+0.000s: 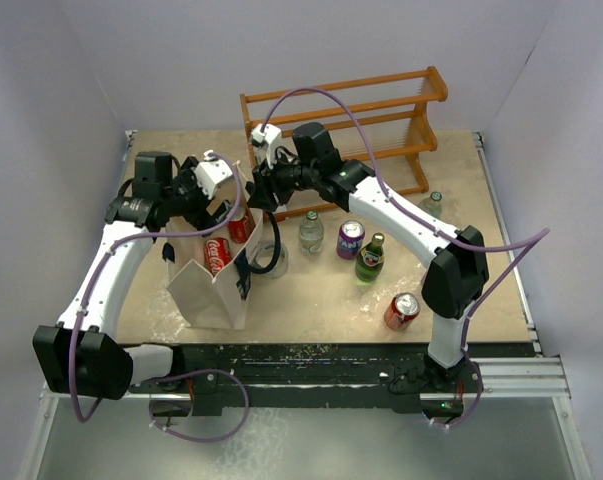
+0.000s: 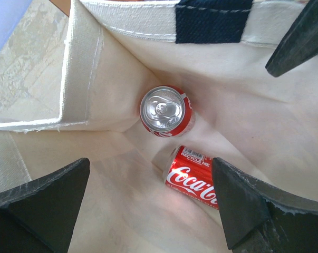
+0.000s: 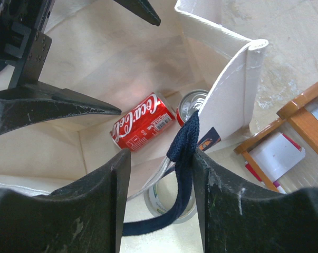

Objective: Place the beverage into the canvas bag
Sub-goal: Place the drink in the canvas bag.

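The cream canvas bag (image 1: pixel 206 295) stands open-mouthed on the left half of the worktop (image 1: pixel 311 300). Two red cola cans are down inside it. The upright can (image 2: pixel 164 109) stands in a corner of the bag's floor, and the second can (image 2: pixel 193 179) lies on its side just beside it, label up.

The left jaws hang over the bag's mouth, pointing down into it, spread wide and grasping nothing. The right jaws are at the bag's far-right corner. They are parted, and the navy strap (image 3: pixel 182 139) runs loose between them with a gap on one side, so they are released rather than clenched on it.

Outside the bag, on the worktop to its right, stand a clear bottle (image 1: pixel 311 232), a purple can (image 1: pixel 350 240) and a green bottle (image 1: pixel 371 257). A third red can (image 1: pixel 401 311) stands nearer the front edge. A wooden rack (image 1: pixel 341 110) sits along the far edge.
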`<action>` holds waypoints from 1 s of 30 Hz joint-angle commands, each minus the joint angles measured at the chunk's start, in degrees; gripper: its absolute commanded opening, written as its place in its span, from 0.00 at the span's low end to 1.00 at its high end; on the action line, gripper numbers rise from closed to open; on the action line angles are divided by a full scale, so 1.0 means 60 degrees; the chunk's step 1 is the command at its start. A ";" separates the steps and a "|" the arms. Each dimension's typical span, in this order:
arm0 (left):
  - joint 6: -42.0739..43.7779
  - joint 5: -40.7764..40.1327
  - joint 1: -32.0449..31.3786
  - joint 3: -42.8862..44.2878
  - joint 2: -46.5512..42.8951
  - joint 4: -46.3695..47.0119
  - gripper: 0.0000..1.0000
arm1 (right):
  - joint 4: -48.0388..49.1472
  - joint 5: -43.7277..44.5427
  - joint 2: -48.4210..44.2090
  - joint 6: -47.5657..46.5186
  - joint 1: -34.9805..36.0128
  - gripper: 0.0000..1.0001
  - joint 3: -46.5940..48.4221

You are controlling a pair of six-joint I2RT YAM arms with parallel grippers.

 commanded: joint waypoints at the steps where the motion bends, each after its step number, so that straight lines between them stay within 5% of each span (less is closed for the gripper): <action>1: -0.0063 0.0461 0.0066 0.0710 -0.0471 -0.0408 1.00 | -0.0226 -0.0820 -0.0172 -0.0191 0.0024 0.54 0.0623; 12: -0.0034 0.0515 0.0073 0.1709 -0.0847 -0.1122 0.99 | -0.1346 -0.0757 -0.0503 -0.1131 0.0005 0.70 0.1552; 20: -0.0300 0.0371 0.0066 0.2654 -0.0721 -0.1719 0.99 | -0.1701 0.0105 -0.1822 -0.1696 -0.0369 0.75 0.0839; 30: -0.0853 -0.0091 0.0066 0.3971 -0.0254 -0.2126 0.99 | -0.2411 0.0056 -0.3744 -0.2215 -0.2544 0.77 -0.1155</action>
